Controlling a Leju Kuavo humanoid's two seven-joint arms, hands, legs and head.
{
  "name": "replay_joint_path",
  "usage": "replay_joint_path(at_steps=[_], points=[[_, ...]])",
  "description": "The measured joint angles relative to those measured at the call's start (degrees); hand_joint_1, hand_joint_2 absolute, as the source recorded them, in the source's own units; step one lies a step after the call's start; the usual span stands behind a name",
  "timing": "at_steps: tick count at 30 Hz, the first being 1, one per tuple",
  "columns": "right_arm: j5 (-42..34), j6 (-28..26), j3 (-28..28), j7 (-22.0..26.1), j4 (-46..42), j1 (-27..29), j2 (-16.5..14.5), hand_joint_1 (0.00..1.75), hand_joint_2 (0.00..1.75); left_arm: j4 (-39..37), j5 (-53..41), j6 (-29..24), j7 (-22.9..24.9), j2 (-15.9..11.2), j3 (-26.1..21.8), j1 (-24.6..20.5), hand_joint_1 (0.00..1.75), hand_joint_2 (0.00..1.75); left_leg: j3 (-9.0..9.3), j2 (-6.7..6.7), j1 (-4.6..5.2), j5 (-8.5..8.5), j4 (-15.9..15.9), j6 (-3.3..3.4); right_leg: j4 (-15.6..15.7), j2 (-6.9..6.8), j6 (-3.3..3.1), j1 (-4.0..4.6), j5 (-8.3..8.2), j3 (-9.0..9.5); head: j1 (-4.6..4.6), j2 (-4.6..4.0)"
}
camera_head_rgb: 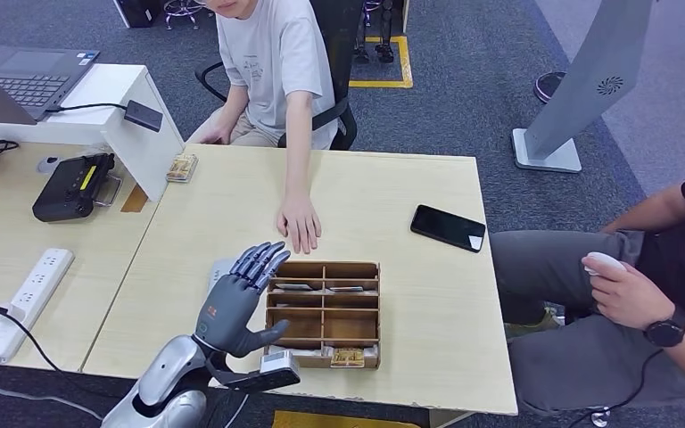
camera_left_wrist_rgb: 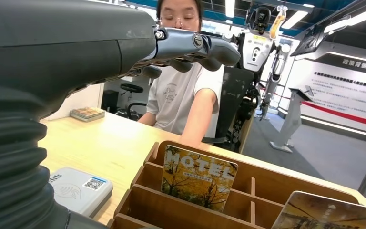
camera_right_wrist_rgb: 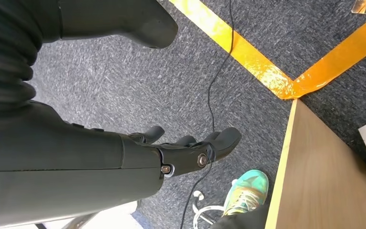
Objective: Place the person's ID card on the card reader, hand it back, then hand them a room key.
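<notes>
The left robot hand (camera_head_rgb: 236,299) hovers empty, fingers spread, above the table (camera_head_rgb: 383,192) beside the wooden tray (camera_head_rgb: 325,314) of key cards (camera_left_wrist_rgb: 198,177) — apparently positioned to receive an ID card. The card reader (camera_left_wrist_rgb: 76,189) lies just beside the tray, bare; the person's hand (camera_head_rgb: 299,223) rests flat nearby. The right robot hand (camera_right_wrist_rgb: 186,148) hangs empty, fingers loosely apart.

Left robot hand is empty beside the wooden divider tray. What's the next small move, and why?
Probably shift the left robot hand sideways over the wooden divider tray and lower toward the upright yellow MOTEL key card. The grey card reader looks bare, the robot hand holds nothing, and the person's hand lies flat with no card showing, so the ID step seems finished.
</notes>
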State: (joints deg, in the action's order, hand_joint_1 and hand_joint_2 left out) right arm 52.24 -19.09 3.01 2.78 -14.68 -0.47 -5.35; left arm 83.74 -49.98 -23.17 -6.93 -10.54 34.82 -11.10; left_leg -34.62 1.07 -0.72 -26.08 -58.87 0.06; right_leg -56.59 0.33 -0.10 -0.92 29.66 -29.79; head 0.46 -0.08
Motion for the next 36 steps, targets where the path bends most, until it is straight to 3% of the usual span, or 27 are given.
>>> replay_joint_path(at_steps=[36], points=[[-0.25,0.6,1.58,-0.7,-0.57,-0.24,0.42,0.0,1.75,-2.91,0.3,2.03,0.75,1.73,-0.42,-2.1,0.0,1.75,-0.01,0.0,0.0,0.0,-0.01,0.0,0.0,0.0,0.0,0.0,0.0,0.0,0.0,0.01]])
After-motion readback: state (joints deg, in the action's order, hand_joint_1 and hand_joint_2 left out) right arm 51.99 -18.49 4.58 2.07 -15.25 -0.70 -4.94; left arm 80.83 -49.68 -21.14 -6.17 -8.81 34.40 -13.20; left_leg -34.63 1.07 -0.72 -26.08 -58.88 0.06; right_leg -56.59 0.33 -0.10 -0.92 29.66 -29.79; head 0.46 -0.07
